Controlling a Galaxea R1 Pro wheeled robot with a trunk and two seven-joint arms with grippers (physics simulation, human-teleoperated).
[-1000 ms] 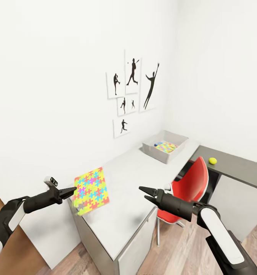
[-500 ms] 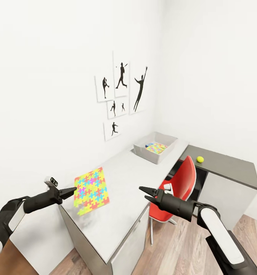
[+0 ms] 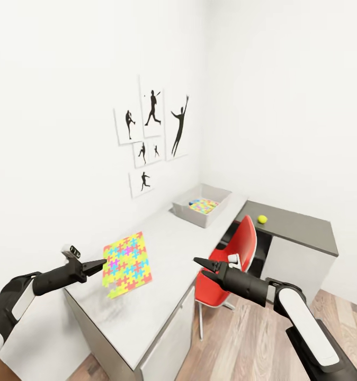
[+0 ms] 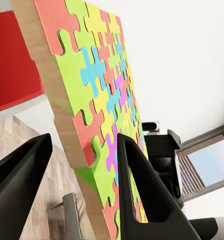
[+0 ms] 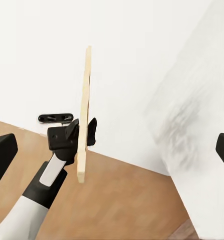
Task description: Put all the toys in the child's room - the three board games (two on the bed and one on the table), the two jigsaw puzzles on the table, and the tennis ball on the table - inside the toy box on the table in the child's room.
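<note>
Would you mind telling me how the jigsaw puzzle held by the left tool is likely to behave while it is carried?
The jigsaw puzzle probably stays stiff: held at one edge by the left tool, it stands flat without sagging. The right wrist view shows a thin, straight board, so it is likely light. Gripped only near its edge, it might pivot or slip if swung quickly.

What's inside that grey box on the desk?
In the toy box lies a bright jigsaw puzzle, with something blue beside it. The near wall hides the rest of the floor.
</note>
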